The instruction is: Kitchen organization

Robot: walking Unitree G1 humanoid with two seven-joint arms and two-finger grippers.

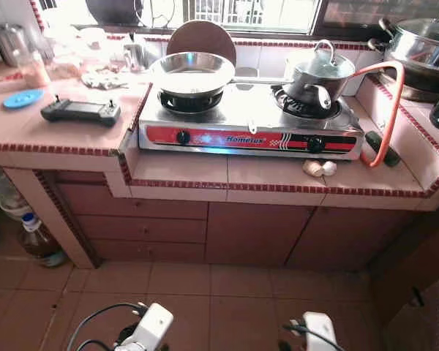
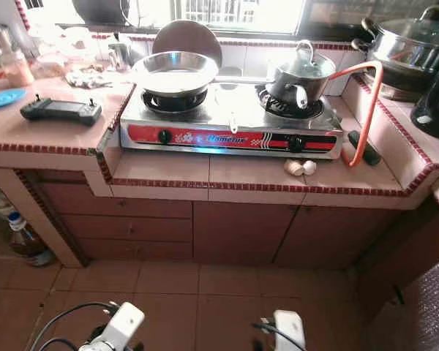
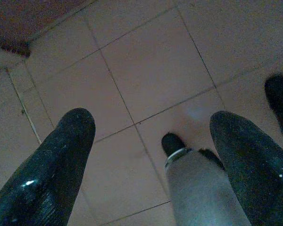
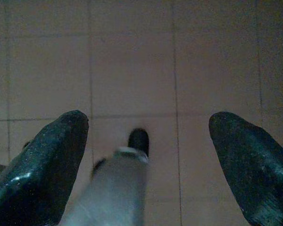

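The left arm hangs idle while the right moves, left gripper [image 3: 151, 165] and right gripper [image 4: 148, 165] spread over the floor. A steel pan [image 1: 192, 73] and lidded pot [image 1: 318, 73] sit on the stove [image 1: 249, 128]. Any reach should probably come squarely to the bench [image 1: 58, 128].

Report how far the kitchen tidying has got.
Pan and lidded pot sit on the stove; that fits tidied or waiting. In hand: nothing; left gripper and right gripper hang open over the floor. Still loose: controller, garlic.

Large pot [image 1: 424, 45] cut off; garlic [image 1: 319, 168], perhaps.
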